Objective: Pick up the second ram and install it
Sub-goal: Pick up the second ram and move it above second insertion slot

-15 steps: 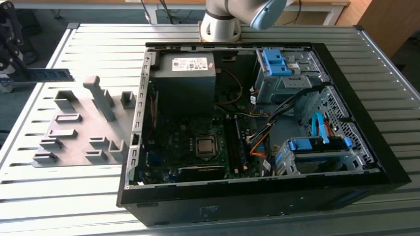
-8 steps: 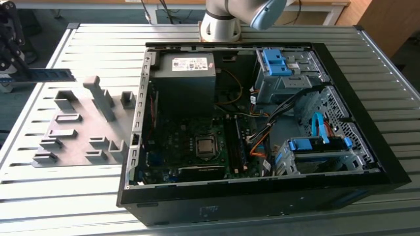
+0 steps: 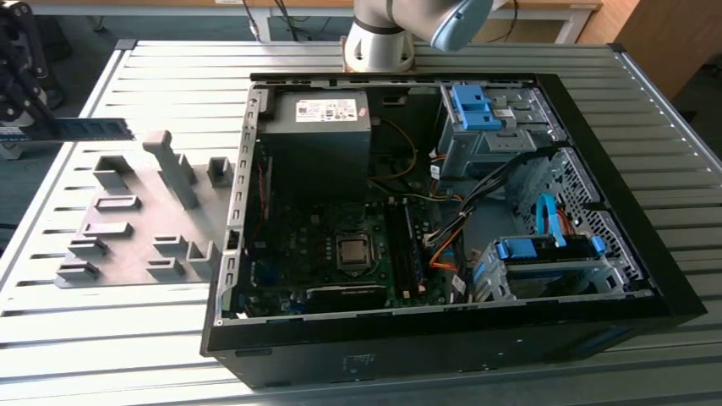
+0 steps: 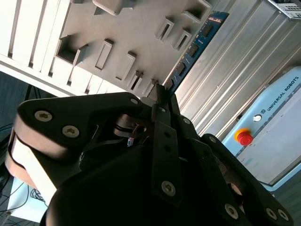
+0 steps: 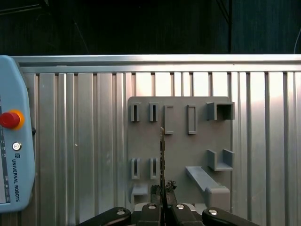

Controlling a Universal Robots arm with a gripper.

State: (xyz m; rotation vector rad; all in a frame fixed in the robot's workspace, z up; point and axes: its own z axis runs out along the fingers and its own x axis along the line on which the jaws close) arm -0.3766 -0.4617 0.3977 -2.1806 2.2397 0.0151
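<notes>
Gripper: your black gripper point(image 3: 20, 110) is pinching the middle part of the thin, long blue-green memory stick point(image 3: 84, 128).
Stick: it is up in the air, near the grey plastic holder tray point(image 3: 135, 228), and it is not in the case yet.
Long way: in the exterior view the stick points out from the fingers toward 3 o'clock.
Case: the open black computer case point(image 3: 451, 347) sits at about 4 o'clock from the stick, well apart.
Views: in the second wrist view you see the stick point(image 4: 195, 49) flat side on, blue with black chips. In the first wrist view the stick point(image 5: 162, 150) is edge on, a thin line.
</notes>
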